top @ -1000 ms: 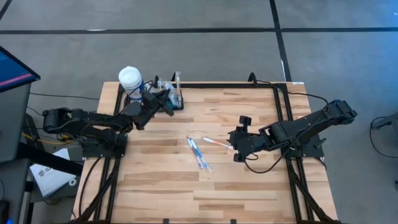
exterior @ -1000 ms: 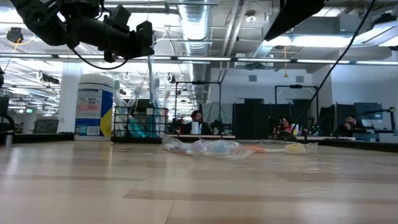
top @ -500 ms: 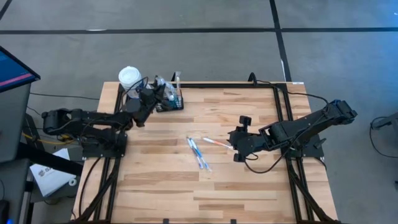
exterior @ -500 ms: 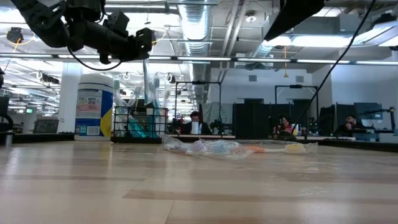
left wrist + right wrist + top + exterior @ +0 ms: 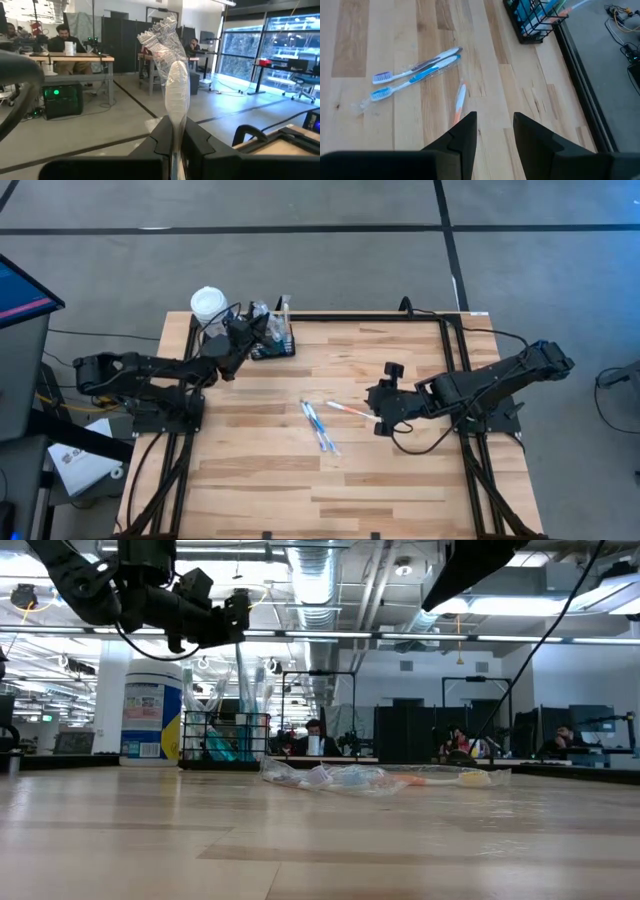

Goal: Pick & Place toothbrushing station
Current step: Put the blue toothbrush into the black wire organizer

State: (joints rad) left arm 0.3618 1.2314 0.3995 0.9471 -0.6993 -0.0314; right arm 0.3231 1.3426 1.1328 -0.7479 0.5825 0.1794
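left hand holds a wrapped brush over the caddy

the caddy (image 5: 272, 345) sits at the far edge of the worktop (image 5: 400, 470), toward its far left corner, just beside a white-capped bottle (image 5: 207, 305) that stands right in that corner. seen from table height, the caddy (image 5: 224, 740) is a black wire box with clear-wrapped things and something teal standing in it, and the bottle (image 5: 152, 710) with its blue label stands next to it.

the left hand (image 5: 250, 332) hangs above the caddy, fingers pinched tight on a wrapped brush (image 5: 171, 75). the clear wrapper stands up from between the fingers with a crinkled top. in the low view the hand (image 5: 238, 615) is well clear of the caddy's rim, and the wrapped brush (image 5: 243, 680) hangs down from it toward the basket.

the right hand (image 5: 377, 408) is out near the middle of the worktop, high over the wood, fingers parted and gripping nothing. an orange brush (image 5: 459, 102) lies just ahead of its fingers, and two blue brushes (image 5: 415, 75) in clear wrap lie side by side a little further on, near the centre of the worktop.

people sit at desks in the room beyond.
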